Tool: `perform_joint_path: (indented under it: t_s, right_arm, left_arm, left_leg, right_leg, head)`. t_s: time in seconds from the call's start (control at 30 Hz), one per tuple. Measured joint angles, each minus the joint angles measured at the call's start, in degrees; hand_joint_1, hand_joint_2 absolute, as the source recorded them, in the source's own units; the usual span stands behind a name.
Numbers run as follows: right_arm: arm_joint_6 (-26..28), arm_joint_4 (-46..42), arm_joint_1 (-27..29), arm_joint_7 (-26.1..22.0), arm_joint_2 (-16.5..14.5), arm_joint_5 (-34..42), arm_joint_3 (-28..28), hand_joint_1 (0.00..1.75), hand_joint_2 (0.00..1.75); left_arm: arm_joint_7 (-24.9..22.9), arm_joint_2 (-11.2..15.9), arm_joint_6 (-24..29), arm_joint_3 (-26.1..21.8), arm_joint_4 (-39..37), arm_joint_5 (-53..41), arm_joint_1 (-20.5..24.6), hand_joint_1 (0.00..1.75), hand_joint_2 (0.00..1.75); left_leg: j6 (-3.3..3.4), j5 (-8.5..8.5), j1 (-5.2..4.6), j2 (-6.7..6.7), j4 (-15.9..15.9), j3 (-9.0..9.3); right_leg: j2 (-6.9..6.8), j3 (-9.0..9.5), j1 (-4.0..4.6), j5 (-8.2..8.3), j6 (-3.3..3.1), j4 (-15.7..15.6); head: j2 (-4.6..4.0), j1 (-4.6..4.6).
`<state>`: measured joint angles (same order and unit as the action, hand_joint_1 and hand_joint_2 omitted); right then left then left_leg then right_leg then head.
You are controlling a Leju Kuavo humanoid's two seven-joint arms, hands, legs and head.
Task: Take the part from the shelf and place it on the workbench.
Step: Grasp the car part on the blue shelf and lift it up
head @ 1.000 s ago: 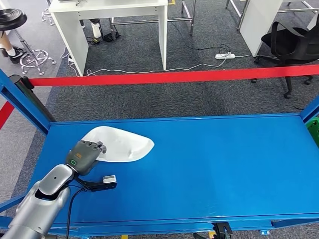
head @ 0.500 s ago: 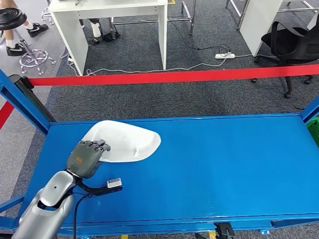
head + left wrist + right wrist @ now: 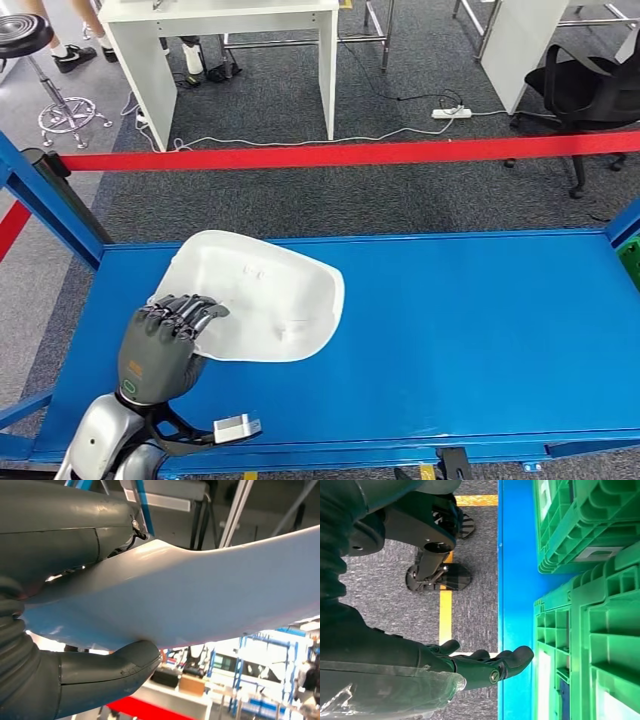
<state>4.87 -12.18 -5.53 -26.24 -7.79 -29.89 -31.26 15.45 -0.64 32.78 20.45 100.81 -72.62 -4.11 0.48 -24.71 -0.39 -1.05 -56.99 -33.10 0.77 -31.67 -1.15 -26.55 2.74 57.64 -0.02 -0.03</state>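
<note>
The part (image 3: 256,295) is gripped at its near edge by the left hand (image 3: 162,345) (thumb under, fingers over, per the wrist view) and is seen raised and tilted off the shelf (image 3: 453,330), where it lay flat a second ago; pickup is judged done, carrying pending. The right hand (image 3: 486,667) hangs empty, fingers extended.

— Holding anything on the left?
— Left hand (image 3: 160,345) gripping the near-left edge of a white part (image 3: 256,297), fingers over the rim.
— Resting on the blue shelf (image 3: 468,330)?
— Possibly tilted up off it; hard to tell.
— Beyond?
— Red tape (image 3: 362,153), white table (image 3: 219,40), black chair (image 3: 589,90).
</note>
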Motion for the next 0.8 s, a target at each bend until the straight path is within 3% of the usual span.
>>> perform_joint_path:
  t_s: [0.07,0.13,0.23,0.27,0.3,0.33,0.4,0.43,0.5,0.6,0.67,0.73,0.77,0.8]
  right_arm:
    - [-0.1,-0.02,0.0,-1.02,-0.07,-0.09,-0.28,0.0,1.75]
    - [0.06,-0.07,0.01,-2.34,-0.1,-0.46,-0.43,0.0,1.75]
    - [1.33,-0.13,0.03,-3.37,-0.1,-1.31,-0.45,0.0,1.75]
    - [2.18,-0.14,0.11,-3.42,-0.09,-1.65,-0.45,0.0,1.75]
    - [3.28,-0.17,0.21,-3.45,-0.09,-2.01,-0.44,0.0,1.75]
    - [4.54,-0.23,0.3,-3.55,-0.09,-2.38,-0.44,0.0,1.75]
    - [7.31,-0.4,0.29,-3.93,-0.09,-3.09,-0.43,0.0,1.75]
    - [8.57,-0.47,0.19,-4.17,-0.19,-3.43,-0.43,0.0,1.75]
    - [10.26,-0.56,0.04,-4.44,-0.38,-3.95,-0.44,0.0,1.75]
    - [10.93,-0.64,0.03,-4.55,-0.51,-4.18,-0.44,0.0,1.75]
    - [10.95,-0.7,0.02,-4.56,-0.56,-4.26,-0.44,0.0,1.75]
    - [10.91,-0.74,0.03,-4.51,-0.56,-4.28,-0.45,0.0,1.75]
    - [10.78,-0.74,0.06,-4.48,-0.56,-4.27,-0.45,0.0,1.75]
    - [10.52,-0.74,0.09,-4.46,-0.55,-4.24,-0.45,0.0,1.75]
  left_arm:
    - [-0.01,-0.24,0.26,0.49,1.0,0.27,-0.34,1.75,1.75]
    - [-0.01,-0.56,0.5,1.01,1.75,0.55,-0.56,1.75,1.75]
    - [-0.01,-0.91,0.81,1.62,2.25,0.72,-1.0,1.75,1.75]
    - [-0.01,-0.97,0.91,1.79,2.28,0.73,-1.21,1.75,1.75]
    - [-0.01,-1.03,1.08,1.95,2.29,0.73,-1.42,1.75,1.75]
    - [-0.01,-1.1,1.33,2.1,2.29,0.7,-1.59,1.75,1.75]
    - [-0.02,-1.32,2.04,2.33,2.34,0.5,-1.84,1.75,1.75]
    - [-0.05,-1.43,2.38,2.41,2.43,0.3,-1.92,1.75,1.75]
    - [-0.1,-1.63,2.88,2.52,2.7,-0.04,-2.02,1.75,1.75]
    - [-0.13,-1.73,3.11,2.66,2.96,-0.19,-2.23,1.75,1.75]
    - [-0.13,-1.75,3.21,2.72,3.05,-0.22,-2.28,1.75,1.75]
    - [-0.13,-1.78,3.49,2.8,3.14,-0.26,-2.3,1.75,1.75]
    - [-0.13,-1.78,3.68,2.84,3.15,-0.29,-2.3,1.75,1.75]
    - [-0.12,-1.78,3.9,2.87,3.15,-0.36,-2.31,1.75,1.75]
  left_leg:
    - [0.47,0.36,0.09,0.06,0.32,0.08]
    - [0.94,0.95,0.44,0.23,1.09,0.29]
    - [1.16,1.24,0.66,0.46,1.43,0.3]
    - [1.12,1.28,0.68,0.51,1.42,0.26]
    - [1.05,1.34,0.75,0.55,1.41,0.22]
    - [0.91,1.41,0.87,0.55,1.36,0.18]
    - [0.36,1.46,1.22,0.52,1.05,0.06]
    - [-0.05,1.47,1.31,0.47,0.77,-0.13]
    - [-0.9,1.74,1.25,0.35,0.21,-0.59]
    - [-1.68,1.89,1.32,0.32,-0.19,-1.31]
    - [-2.06,-1.27,1.38,0.44,-3.27,-2.73]
    - [-2.26,-6.46,1.33,0.48,-10.75,-5.42]
    - [-2.24,-8.23,1.31,0.48,-14.4,-6.5]
    - [-2.1,-8.76,1.27,0.48,-16.55,-6.83]
  right_leg:
    - [0.03,0.06,-0.07,0.1,0.45,-0.16]
    - [-0.11,-0.65,0.05,-1.43,0.8,1.43]
    - [-0.29,-4.69,0.07,-7.1,1.24,11.54]
    - [-0.3,-5.92,0.0,-8.19,1.41,14.7]
    - [-0.32,-6.3,-0.07,-8.18,1.58,16.01]
    - [-0.34,-5.57,-0.17,-7.02,1.74,14.92]
    - [-0.38,-1.51,-0.48,-3.46,2.3,7.39]
    - [-0.17,0.49,-0.49,-2.19,2.29,3.88]
    - [0.27,2.11,-0.43,-1.57,1.77,0.68]
    - [0.43,1.06,-0.29,-1.07,0.05,1.16]
    - [0.25,0.08,-0.34,-0.36,-1.05,1.19]
    - [-0.02,-1.17,-0.15,0.51,-1.81,1.2]
    - [-0.16,-1.82,-0.01,0.96,-2.0,1.21]
    - [-0.26,-2.43,0.16,1.38,-2.08,1.22]
  head:
    - [0.0,-0.01]
    - [0.0,0.12]
    - [0.0,0.36]
    - [0.0,0.36]
    - [0.0,0.36]
    - [0.0,0.37]
    - [0.0,0.38]
    - [0.0,0.43]
    - [0.0,0.5]
    - [0.0,0.47]
    - [0.0,0.34]
    - [0.0,0.23]
    - [0.0,0.2]
    - [0.0,0.22]
